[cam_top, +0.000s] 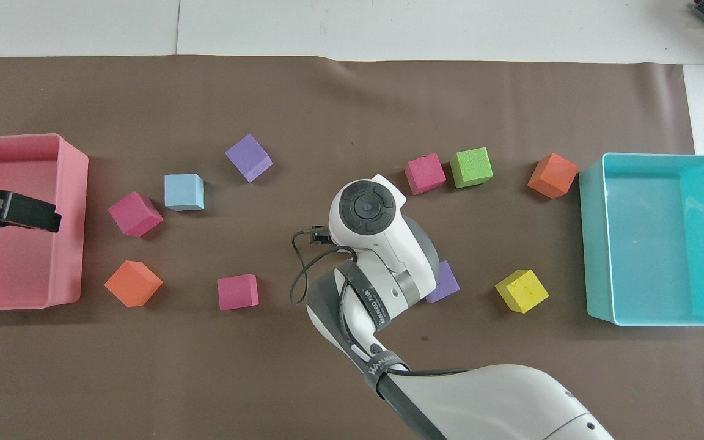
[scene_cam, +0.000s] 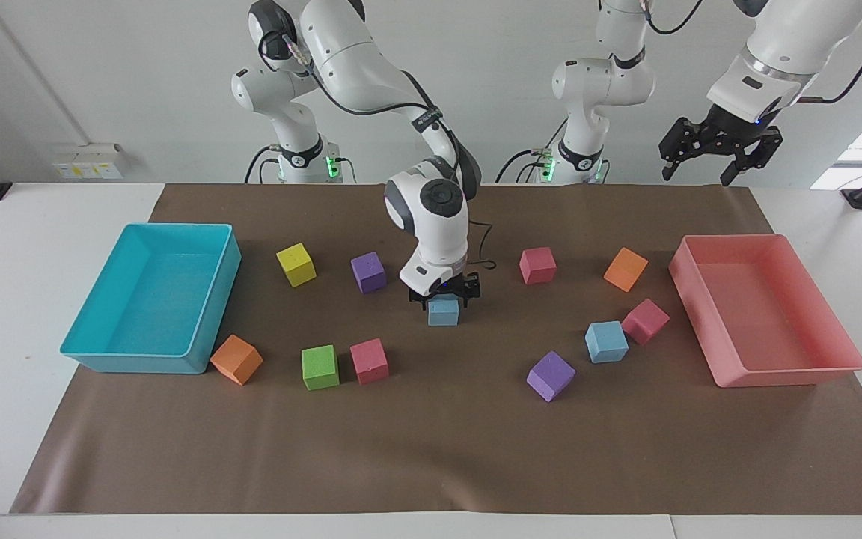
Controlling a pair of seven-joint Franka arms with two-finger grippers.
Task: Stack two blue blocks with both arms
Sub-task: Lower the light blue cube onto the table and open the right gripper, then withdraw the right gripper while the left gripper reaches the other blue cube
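One blue block point(scene_cam: 444, 312) rests on the brown mat point(scene_cam: 431, 449) at mid table. My right gripper point(scene_cam: 444, 299) sits low right over it, straddling its top. In the overhead view the right arm's wrist point(cam_top: 367, 211) hides that block. The other blue block point(scene_cam: 606, 341) point(cam_top: 184, 191) lies on the mat toward the left arm's end, close to a magenta cube point(scene_cam: 646, 321). My left gripper point(scene_cam: 708, 171) hangs open and empty, high over the pink tray point(scene_cam: 846, 359); only its tip point(cam_top: 46, 217) shows in the overhead view.
A turquoise tray point(scene_cam: 79, 344) stands at the right arm's end. Scattered over the mat are purple point(scene_cam: 550, 376), magenta point(scene_cam: 537, 265), orange point(scene_cam: 625, 269), yellow point(scene_cam: 295, 264) and green point(scene_cam: 319, 367) cubes. A purple cube point(scene_cam: 368, 272) sits close beside the right wrist.
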